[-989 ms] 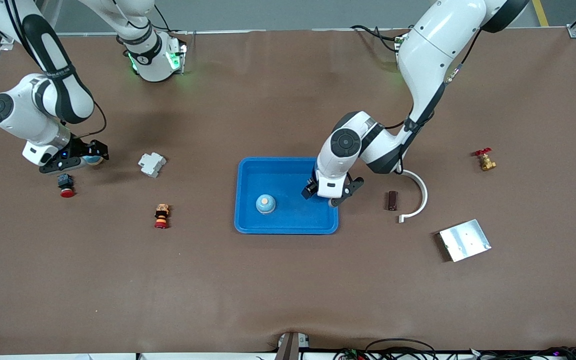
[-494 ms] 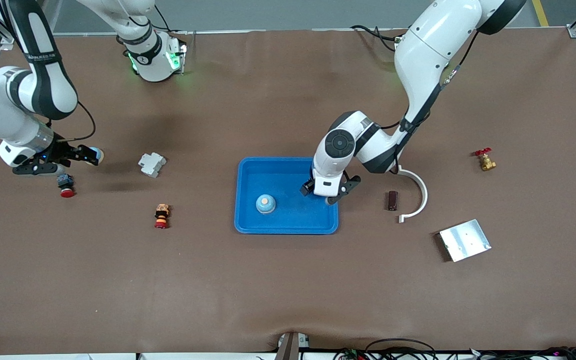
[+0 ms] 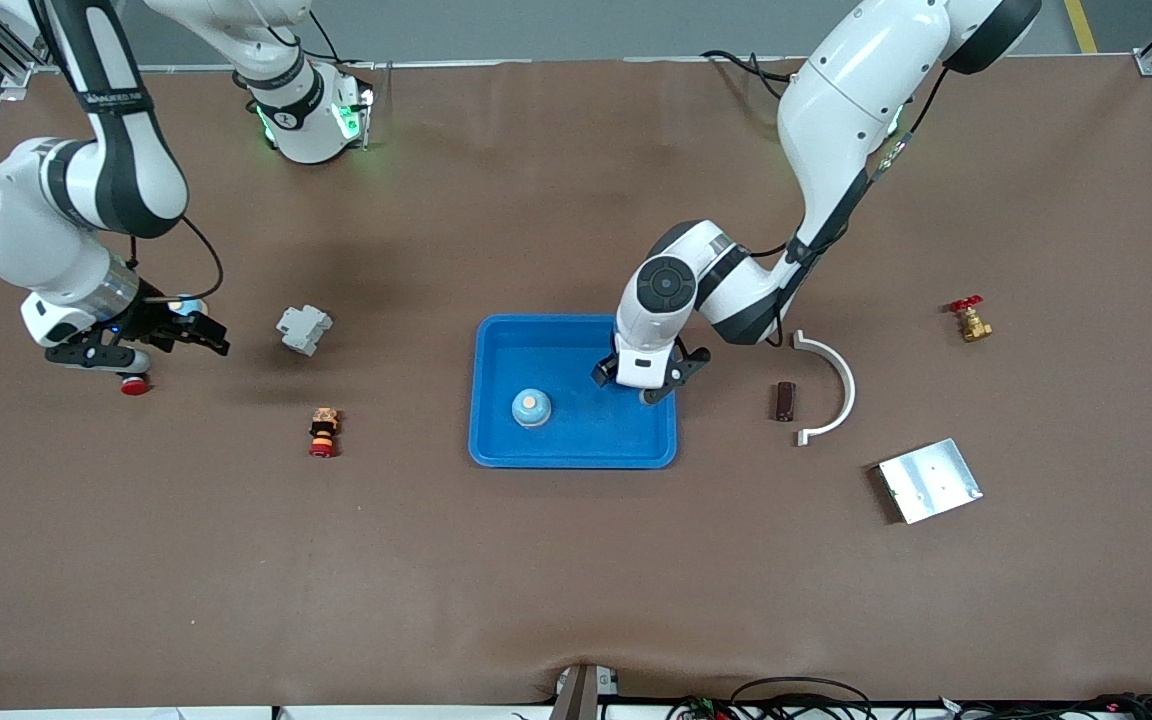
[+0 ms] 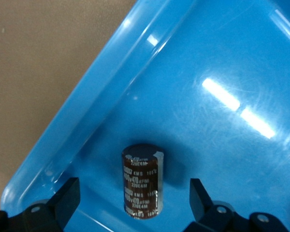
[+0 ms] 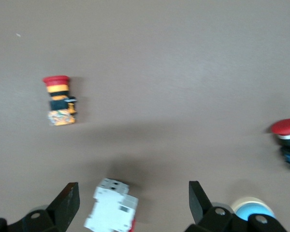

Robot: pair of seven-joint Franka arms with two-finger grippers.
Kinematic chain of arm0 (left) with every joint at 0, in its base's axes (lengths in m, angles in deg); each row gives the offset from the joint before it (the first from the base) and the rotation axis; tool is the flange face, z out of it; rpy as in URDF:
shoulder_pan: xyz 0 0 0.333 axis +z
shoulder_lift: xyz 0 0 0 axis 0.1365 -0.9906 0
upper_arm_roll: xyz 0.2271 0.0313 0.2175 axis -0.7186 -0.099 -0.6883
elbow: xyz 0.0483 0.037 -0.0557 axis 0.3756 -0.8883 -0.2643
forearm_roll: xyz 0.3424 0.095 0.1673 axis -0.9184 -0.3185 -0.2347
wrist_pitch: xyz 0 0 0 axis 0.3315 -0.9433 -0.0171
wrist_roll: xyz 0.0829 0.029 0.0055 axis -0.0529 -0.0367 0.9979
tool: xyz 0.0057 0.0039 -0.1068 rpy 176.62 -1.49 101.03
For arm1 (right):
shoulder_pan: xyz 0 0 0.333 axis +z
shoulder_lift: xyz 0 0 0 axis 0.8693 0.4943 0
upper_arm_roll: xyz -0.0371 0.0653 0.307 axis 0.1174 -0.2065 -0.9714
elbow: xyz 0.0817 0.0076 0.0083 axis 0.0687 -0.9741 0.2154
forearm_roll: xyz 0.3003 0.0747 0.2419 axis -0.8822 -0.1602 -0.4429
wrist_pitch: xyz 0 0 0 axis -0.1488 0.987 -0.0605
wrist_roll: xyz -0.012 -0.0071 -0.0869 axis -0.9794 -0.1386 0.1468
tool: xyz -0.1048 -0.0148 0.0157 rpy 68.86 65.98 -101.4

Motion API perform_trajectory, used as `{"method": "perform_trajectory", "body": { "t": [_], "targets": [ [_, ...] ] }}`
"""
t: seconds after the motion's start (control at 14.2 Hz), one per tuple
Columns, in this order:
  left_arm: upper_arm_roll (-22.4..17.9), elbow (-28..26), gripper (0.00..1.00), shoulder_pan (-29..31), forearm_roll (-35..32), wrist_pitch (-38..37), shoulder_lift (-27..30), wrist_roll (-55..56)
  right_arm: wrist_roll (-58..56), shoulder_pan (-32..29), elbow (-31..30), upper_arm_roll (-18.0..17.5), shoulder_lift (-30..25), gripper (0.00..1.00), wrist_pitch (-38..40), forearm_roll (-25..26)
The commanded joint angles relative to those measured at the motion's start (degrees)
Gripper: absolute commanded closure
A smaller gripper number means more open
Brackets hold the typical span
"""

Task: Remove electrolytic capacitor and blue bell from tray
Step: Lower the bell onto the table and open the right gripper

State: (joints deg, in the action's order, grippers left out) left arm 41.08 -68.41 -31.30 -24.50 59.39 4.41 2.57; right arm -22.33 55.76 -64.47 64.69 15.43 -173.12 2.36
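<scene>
Two arms, one tray, both grippers spread

One bell (image 3: 531, 407) and one capacitor (image 4: 142, 180) are in the tray (image 3: 496, 345); left gripper (image 3: 648, 383) over its corner, right gripper (image 3: 168, 336) over the table near a white block.

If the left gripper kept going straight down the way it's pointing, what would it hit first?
Most likely the capacitor, which lies on its side in the blue tray between the open fingers of the left gripper. Depth is unclear, but nothing else shows in that line.

Front view high, facing the arms, whole table (image 3: 576, 560); left wrist view close over tray (image 4: 63, 140), also seen in front (image 3: 496, 440); right wrist view down on tabletop.
</scene>
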Motion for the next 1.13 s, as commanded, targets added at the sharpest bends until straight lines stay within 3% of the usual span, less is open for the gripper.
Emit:
{"method": "perform_trajectory", "body": {
  "t": [0.0, 0.07, 0.21, 0.28, 0.64, 0.71, 1.06],
  "targets": [
    [-0.8, 1.8, 0.00, -1.0, -1.4, -1.0, -0.9, 1.6, 2.0, 1.2, 0.1, 0.3, -0.5, 0.00, -1.2, 0.0],
    [-0.7, 1.8, 0.05, -0.9, -1.4, -1.0, -0.8, 1.6, 2.2, 1.4, 0.1, 0.2, -0.5, 0.00, -1.2, -0.2],
    [-0.7, 1.8, 0.37, -0.9, -1.4, -1.0, -0.8, 1.6, 4.4, 3.2, 0.1, 0.2, -0.5, 0.00, -1.5, -0.6],
    [-0.8, 1.9, 0.48, -0.9, -1.4, -1.0, -0.8, 1.6, 8.2, 5.6, 0.3, 0.2, -0.4, 0.00, -1.7, -0.4],
    [-0.8, 3.2, 0.96, -0.8, -1.4, -1.0, -0.7, 1.6, 25.9, 15.1, 2.2, 0.2, 1.0, 0.00, -1.1, 0.0],
    [-0.8, 3.3, 1.00, -0.8, -1.5, -1.0, -0.6, 1.6, 29.4, 17.3, 2.9, 0.2, 1.1, 0.00, -0.8, 0.0],
    [-0.8, 5.7, 1.00, 0.1, -2.0, -5.1, 0.6, 1.4, 45.4, 25.7, 6.6, 0.3, 5.9, 0.00, -0.8, 0.6]
  ]
}}
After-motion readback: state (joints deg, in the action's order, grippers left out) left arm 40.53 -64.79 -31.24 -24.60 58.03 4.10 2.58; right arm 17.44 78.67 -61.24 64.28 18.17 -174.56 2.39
